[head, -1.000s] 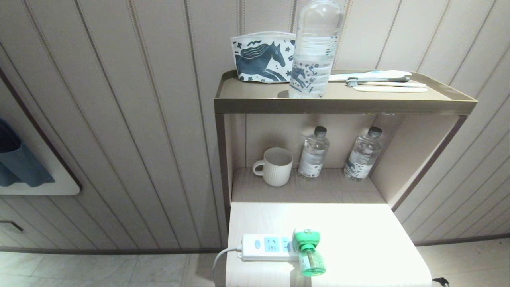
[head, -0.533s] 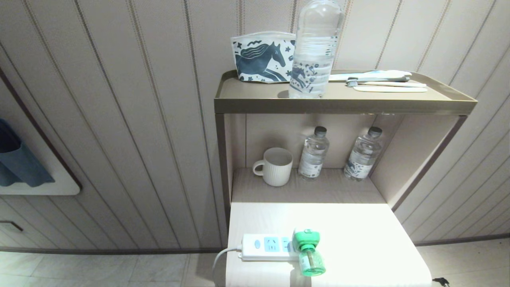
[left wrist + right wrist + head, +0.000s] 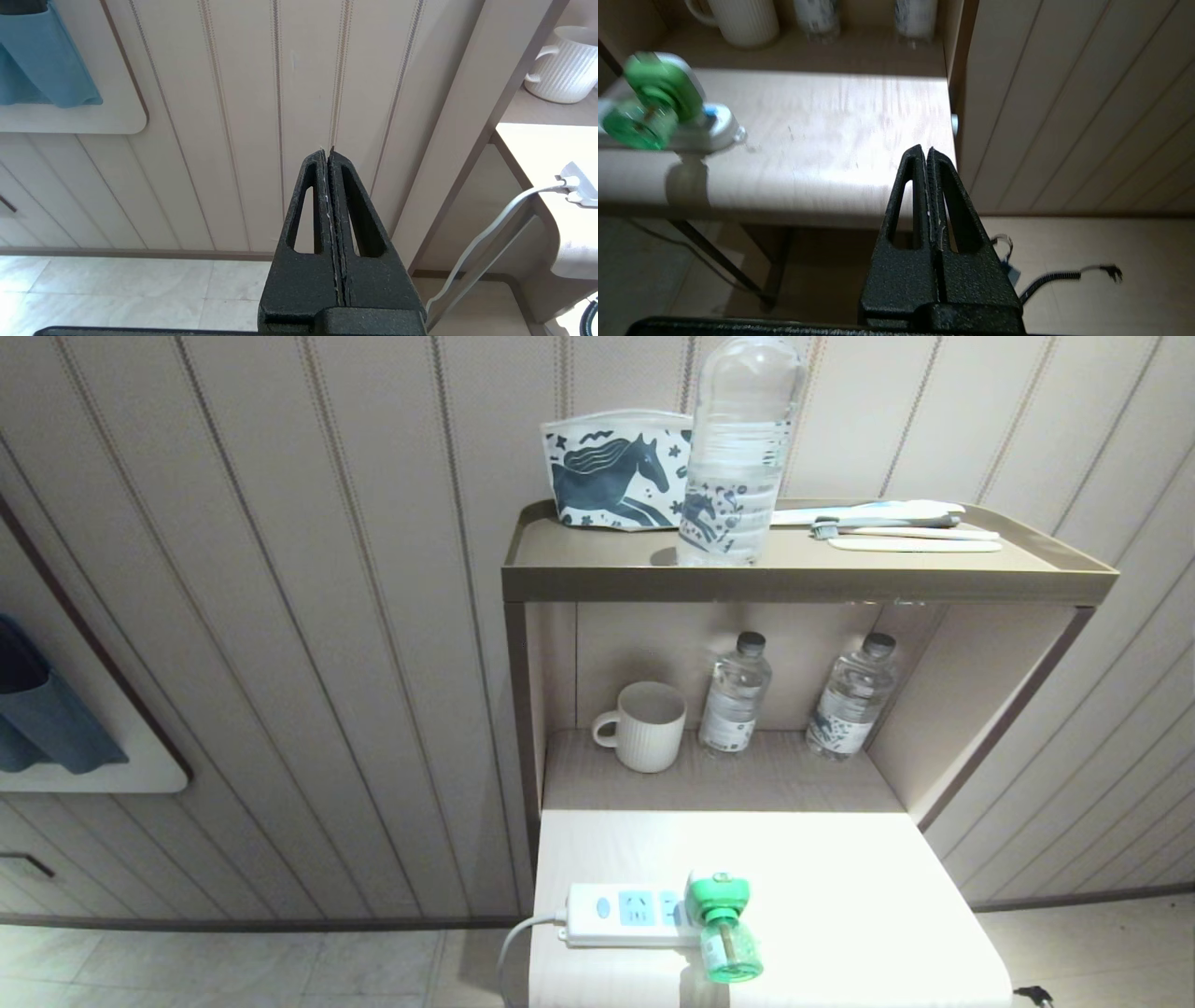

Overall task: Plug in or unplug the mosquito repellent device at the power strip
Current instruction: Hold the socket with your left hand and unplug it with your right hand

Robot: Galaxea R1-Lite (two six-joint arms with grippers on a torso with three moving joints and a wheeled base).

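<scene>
Across the last second nothing in the head view has shifted: the small mosquito repellent device (image 3: 719,919), a white squarish head with a green round centre and a translucent green bottle, sits exactly where it was, seated in the long white power strip (image 3: 627,915) with light-blue socket panels. The strip lies near the front left corner of the pale wooden tabletop (image 3: 840,896), its white cord (image 3: 518,943) dropping over the left edge; the device's bottle points toward the front edge.

Neither arm shows in the head view. The black right gripper (image 3: 924,154) has both fingers pressed together, holding nothing, and hangs off the tabletop's front right corner, well apart from the device. The slight blur in its wrist view suggests this arm is starting to move. The black left gripper (image 3: 326,154), likewise closed and empty, is parked beside the furniture's left side facing the panelled wall.

Since the device looks plugged in, unplugging is probably the step ahead, and it has not begun.
</scene>
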